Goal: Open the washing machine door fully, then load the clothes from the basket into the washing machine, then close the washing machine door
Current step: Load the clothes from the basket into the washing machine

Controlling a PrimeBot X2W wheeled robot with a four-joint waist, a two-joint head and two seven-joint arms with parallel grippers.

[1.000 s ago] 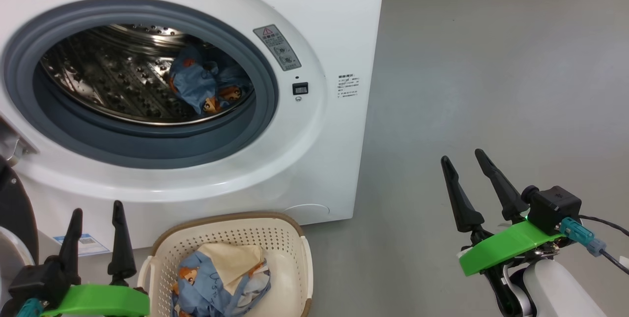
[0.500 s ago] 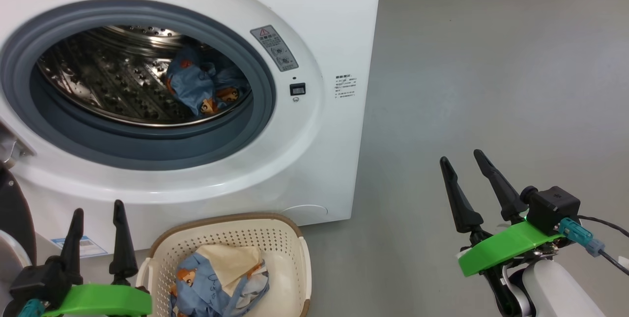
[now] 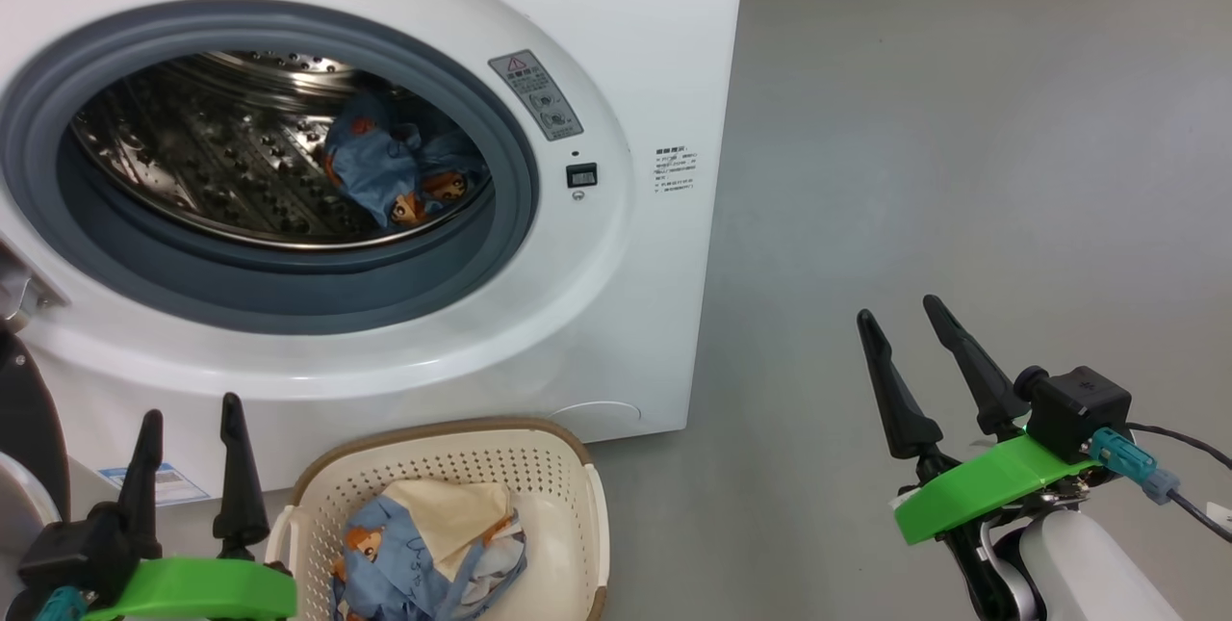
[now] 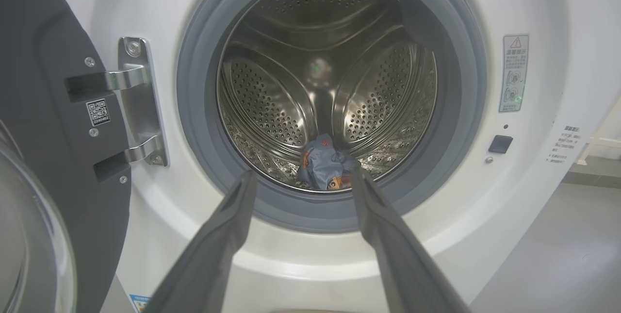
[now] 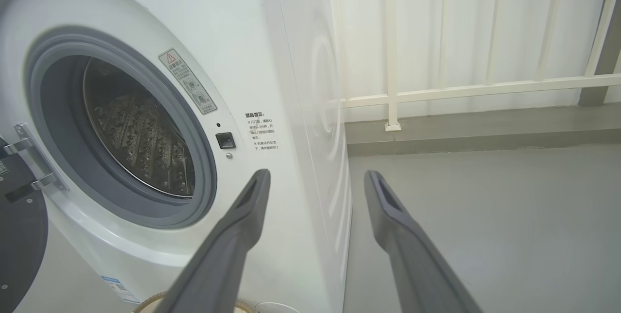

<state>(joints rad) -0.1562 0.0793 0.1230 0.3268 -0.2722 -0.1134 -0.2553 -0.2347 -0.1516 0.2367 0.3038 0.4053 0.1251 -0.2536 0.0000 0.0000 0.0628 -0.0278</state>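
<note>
**Operator:** Where do I stand with the loading?

**Coach:** Your washing machine door (image 4: 48,167) is swung out on its hinge to the left, so the mouth of the washing machine (image 3: 626,24) is clear. One blue printed piece (image 3: 395,168) lies low in the drum (image 3: 212,168). The rest of the clothes (image 3: 433,544) sit in the basket (image 3: 433,428), which is on the floor right in front of the machine.

**Operator:** And my grippers?

**Coach:** Both have their fingers spread wide and carry nothing. Your left gripper (image 3: 191,407) hangs just beside the basket. Your right gripper (image 3: 897,308) is well apart, over bare floor.

**Operator:** So I pick with the left?

**Coach:** I would, as it is the nearer one. Come down from above on the middle of the heap, where the cream cloth (image 3: 462,505) folds over the blue fabric, so one pinch may catch both layers. Keep your fingertips off the perforated wall (soft cloth bunches, and a shallow nip will likely lose it).

**Operator:** Then straight into the drum?

**Coach:** Lift until the cloth clears the brown rim first, or you may drag the light basket along. Carry it past the grey gasket (image 3: 289,284) and let go deep inside. Anything left draped over that lip could foul the door when you close it.
</note>
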